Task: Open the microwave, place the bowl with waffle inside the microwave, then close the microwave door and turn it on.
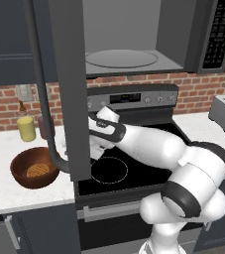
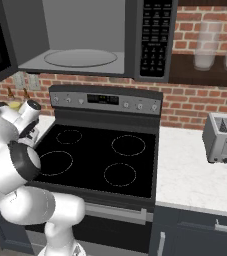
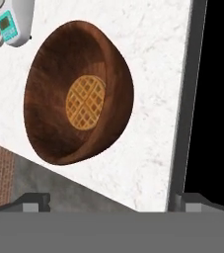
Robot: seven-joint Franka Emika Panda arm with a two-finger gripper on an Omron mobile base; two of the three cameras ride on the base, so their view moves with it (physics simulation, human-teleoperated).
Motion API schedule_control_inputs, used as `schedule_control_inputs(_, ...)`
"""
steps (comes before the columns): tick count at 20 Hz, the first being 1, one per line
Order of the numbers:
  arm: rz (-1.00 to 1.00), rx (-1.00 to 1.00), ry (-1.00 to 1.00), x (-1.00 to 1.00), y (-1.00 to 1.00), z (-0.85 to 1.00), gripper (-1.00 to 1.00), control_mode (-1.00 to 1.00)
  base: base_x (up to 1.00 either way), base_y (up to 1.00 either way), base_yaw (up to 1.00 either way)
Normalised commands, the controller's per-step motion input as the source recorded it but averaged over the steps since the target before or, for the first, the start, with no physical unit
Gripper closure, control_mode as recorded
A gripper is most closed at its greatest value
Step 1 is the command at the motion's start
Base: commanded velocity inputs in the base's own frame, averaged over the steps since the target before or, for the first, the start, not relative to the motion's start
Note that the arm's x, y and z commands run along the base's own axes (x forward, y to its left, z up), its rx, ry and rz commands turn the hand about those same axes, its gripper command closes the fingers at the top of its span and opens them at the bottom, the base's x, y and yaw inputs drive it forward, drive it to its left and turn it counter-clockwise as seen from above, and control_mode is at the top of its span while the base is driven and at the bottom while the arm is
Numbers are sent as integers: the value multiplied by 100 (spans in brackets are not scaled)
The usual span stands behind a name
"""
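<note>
One microwave point(image 1: 134, 37) is shown at the top of both base views, its door point(image 1: 69, 89) swung open and one turntable point(image 1: 121, 58) exposed inside. One bowl point(image 1: 34, 167) is seen on the white table point(image 1: 5, 193) at lower left of the left base view, holding one waffle point(image 1: 37, 170); in the hand view both are seen left of centre. The tool point(image 3: 111, 201) is spread, nothing held, its two tips at the bottom edge. One toaster point(image 2: 223, 138) is placed at right. Four burner rings are marked on the stove point(image 2: 100, 157).
</note>
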Motion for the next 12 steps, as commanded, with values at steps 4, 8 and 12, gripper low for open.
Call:
schedule_control_inputs(4,4,0,0,21,23,-7,-100,-100,0,0,0)
schedule_control_inputs(8,1,0,0,0,23,-3,-100,-100,0,0,0)
schedule_control_inputs(12,0,0,0,7,28,-25,-100,-100,0,0,0)
